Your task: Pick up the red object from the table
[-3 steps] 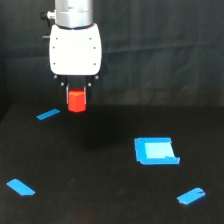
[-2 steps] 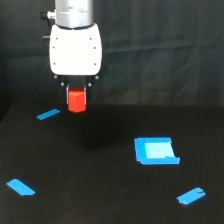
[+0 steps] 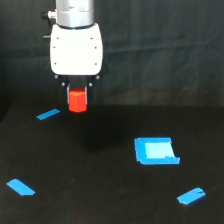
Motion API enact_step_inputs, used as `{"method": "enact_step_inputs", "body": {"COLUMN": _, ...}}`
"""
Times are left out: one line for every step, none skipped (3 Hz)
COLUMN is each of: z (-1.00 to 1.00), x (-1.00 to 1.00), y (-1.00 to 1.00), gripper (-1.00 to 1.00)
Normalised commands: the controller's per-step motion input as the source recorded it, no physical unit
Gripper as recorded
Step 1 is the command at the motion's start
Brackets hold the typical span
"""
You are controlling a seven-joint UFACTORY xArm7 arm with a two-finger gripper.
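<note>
Item 1, nearest, at about 4 o'clock from the picture's centre: a short blue tape strip point(image 3: 191, 195), lying flat and slanted, near the lower edge on the exterior view's right.

Item 2, at about 8 o'clock: a second blue tape strip point(image 3: 20, 187), flat, slanted the other way, well apart from the first.

Item 3, at about 4 o'clock, closer to centre: a blue square patch point(image 3: 155, 150) with a paler middle, flat on the surface, its lower right corner drawn out into a small tab.

Item 4: the table point(image 3: 90, 175), wide, matte black, bearing items 1 to 3 and 5.

Item 5, at about 9 o'clock: a third blue tape strip point(image 3: 48, 114), thin, slanted, near the far edge of the table.

Item 6, at about 10 o'clock: the red object point(image 3: 77, 100), a small red-orange block, upright, raised clear of the table, with a dim shadow below it. It sits between the dark fingers, just beside item 5 in the frame.

Item 7, directly above: the gripper point(image 3: 77, 98), white boxy body on a grey wrist, pointing straight down, fingers drawn in narrow and clasping the block on both sides.

Item 8, farthest: a black curtain backdrop point(image 3: 165, 50), hanging in folds.
</note>
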Motion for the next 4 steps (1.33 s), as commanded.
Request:
{"method": "enact_step_inputs", "body": {"z": 0.07, "x": 0.06, "y": -0.01, "gripper": -0.99}}
{"method": "enact_step_inputs", "body": {"z": 0.1, "x": 0.0, "y": -0.02, "gripper": -0.97}}
{"method": "enact_step_inputs", "body": {"z": 0.06, "x": 0.06, "y": -0.04, "gripper": -0.94}}
{"method": "enact_step_inputs", "body": {"z": 0.08, "x": 0.0, "y": -0.06, "gripper": -1.0}}
